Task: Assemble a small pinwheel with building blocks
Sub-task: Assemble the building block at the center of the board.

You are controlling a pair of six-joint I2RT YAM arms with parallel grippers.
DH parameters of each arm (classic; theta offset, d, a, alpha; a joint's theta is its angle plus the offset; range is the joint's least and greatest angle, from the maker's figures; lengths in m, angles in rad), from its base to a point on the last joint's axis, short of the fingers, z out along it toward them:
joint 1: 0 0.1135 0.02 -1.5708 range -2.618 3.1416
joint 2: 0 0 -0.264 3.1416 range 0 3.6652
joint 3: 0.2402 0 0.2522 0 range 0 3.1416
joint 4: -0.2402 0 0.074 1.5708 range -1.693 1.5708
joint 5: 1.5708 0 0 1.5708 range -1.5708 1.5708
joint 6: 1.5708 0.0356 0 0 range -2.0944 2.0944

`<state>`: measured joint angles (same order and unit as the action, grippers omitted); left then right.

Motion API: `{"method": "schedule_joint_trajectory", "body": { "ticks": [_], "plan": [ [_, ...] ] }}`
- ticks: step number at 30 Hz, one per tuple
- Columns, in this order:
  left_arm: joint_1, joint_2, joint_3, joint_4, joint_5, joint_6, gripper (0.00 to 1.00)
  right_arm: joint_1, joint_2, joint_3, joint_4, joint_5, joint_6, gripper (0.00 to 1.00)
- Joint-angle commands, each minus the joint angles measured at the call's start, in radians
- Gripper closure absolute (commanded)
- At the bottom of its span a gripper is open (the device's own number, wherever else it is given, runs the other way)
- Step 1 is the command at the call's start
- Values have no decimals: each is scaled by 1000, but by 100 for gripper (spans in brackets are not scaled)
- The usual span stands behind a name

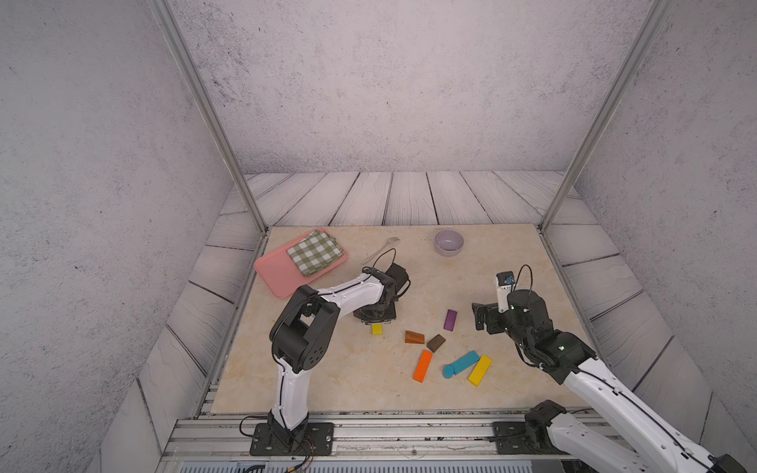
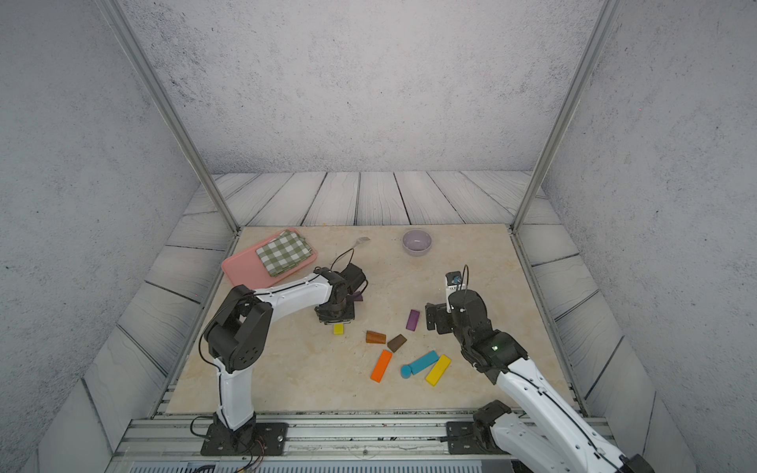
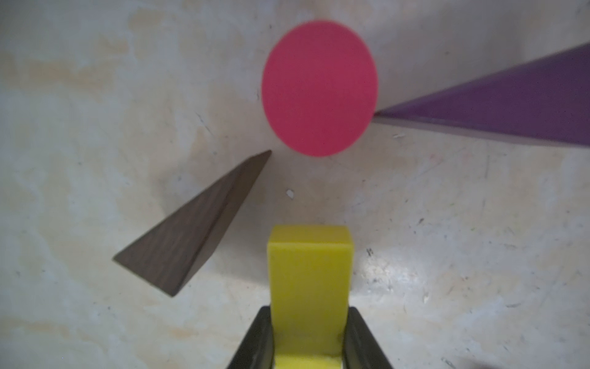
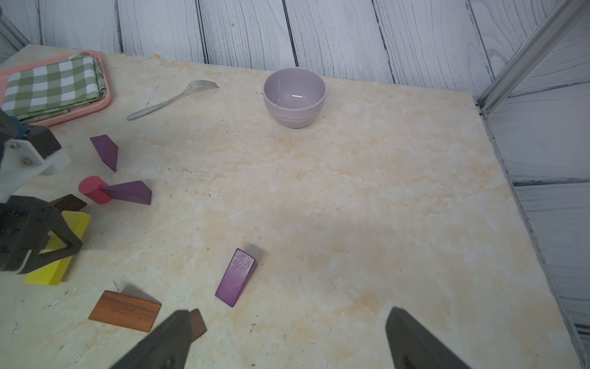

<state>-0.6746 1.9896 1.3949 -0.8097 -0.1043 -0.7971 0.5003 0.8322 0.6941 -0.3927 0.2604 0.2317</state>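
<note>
Left gripper (image 3: pixel 311 322) pinches yellow bar (image 3: pixel 311 265), long axis aimed at pink cylinder (image 3: pixel 319 88) just ahead; right gripper (image 4: pixel 289 311) spread, empty

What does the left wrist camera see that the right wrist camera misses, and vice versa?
Only the left wrist view shows the whole dark brown wedge, its tip pointing at the pink cylinder. Only the right wrist view shows the lilac bowl, fork, pink tray with checked cloth, two more purple wedges and a reddish-brown wedge. Both show the pink cylinder, the purple wedge touching it, and the yellow bar held in the left fingers.
</note>
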Motion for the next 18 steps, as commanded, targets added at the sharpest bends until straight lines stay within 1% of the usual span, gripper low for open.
{"method": "schedule_joint_trajectory", "body": {
  "ticks": [1, 4, 7, 8, 10, 12, 15, 17, 18],
  "plan": [
    [7, 19, -3, -2, 4, 4, 90, -3, -8, -6, 7, -8, -3, 1],
    [8, 22, -2, 5, 9, 11, 88, -3, -9, -5, 8, -7, -3, 1],
    [7, 26, -1, 1, 10, 17, 81, -3, -7, -5, 7, -10, -3, 1],
    [8, 26, -1, 2, 11, 19, 78, -3, -7, -5, 8, -12, -4, 1],
    [7, 22, 1, -4, 9, 21, 65, -2, -4, -5, 9, -12, -4, 1],
    [7, 15, 6, -15, 2, 26, 58, -4, -4, -6, 9, -14, -5, 1],
    [4, 1, 23, -43, -27, 40, 40, -2, -4, -5, 10, -15, -5, 1],
    [4, -13, 21, -51, -35, 41, 35, -2, -3, -5, 9, -16, -3, 1],
    [4, -20, 25, -58, -38, 42, 35, -2, -4, -5, 10, -16, -4, 1]
  ]
}}
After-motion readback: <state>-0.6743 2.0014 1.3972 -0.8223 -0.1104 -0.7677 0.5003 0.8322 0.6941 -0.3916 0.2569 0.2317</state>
